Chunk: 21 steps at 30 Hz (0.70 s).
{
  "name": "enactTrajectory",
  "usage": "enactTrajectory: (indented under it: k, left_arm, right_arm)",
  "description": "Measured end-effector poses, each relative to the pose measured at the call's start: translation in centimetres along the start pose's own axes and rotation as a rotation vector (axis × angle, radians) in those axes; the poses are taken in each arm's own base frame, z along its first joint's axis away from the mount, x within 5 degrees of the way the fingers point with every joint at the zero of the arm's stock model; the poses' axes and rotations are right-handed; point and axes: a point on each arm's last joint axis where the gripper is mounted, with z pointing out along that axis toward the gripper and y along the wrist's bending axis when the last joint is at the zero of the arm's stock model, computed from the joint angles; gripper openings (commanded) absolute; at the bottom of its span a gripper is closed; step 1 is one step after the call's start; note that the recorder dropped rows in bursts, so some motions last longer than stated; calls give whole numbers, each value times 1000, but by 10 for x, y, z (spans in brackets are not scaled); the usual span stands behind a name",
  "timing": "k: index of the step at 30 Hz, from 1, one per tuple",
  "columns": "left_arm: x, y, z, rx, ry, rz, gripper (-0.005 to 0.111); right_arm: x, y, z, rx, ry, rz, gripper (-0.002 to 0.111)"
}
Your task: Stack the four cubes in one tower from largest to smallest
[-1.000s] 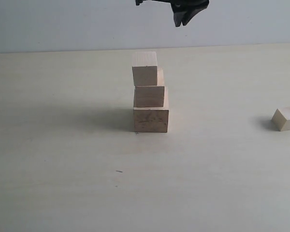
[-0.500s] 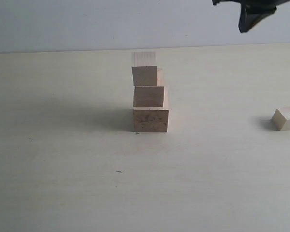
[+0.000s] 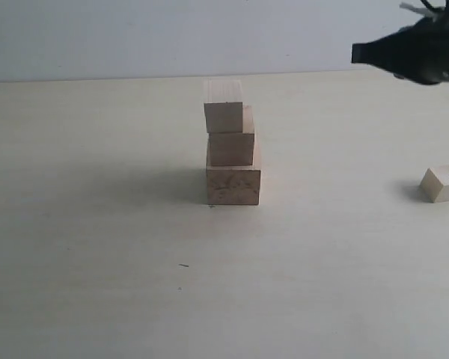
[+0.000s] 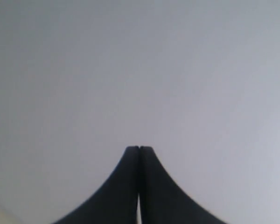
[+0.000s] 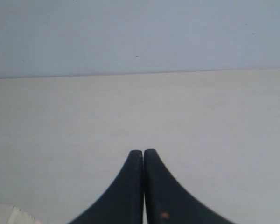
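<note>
Three pale wooden cubes stand as one stepped tower (image 3: 232,146) in the middle of the table: the largest (image 3: 233,184) lowest, a middle one (image 3: 231,147) on it, a smaller one (image 3: 224,108) topmost, set toward the left. The smallest cube (image 3: 442,183) lies alone at the far right. My right gripper (image 3: 357,54) hangs in the air at the upper right, above and left of that cube, shut with nothing in it; its fingertips (image 5: 143,152) point over bare table. My left gripper (image 4: 139,148) is shut and empty, facing a plain grey surface, and does not show in the exterior view.
The pale table (image 3: 97,247) runs back to a grey wall (image 3: 135,37). A small dark speck (image 3: 184,265) lies on the table in front of the tower.
My right gripper has moved from above the tower to the right and slightly down, and now points sideways. The cubes have not moved.
</note>
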Motion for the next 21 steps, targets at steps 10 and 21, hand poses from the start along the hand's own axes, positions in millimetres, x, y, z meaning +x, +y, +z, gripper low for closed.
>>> enactTrajectory:
  k: [10,21]
  left_arm:
    - [-11,-21,139,-174,302,274,0]
    - [164,-59,232,277,979,323,0]
  right_arm:
    - [46,-2,13,-1,99,4,0]
    - [60,-5,-21,37,425,-73,0]
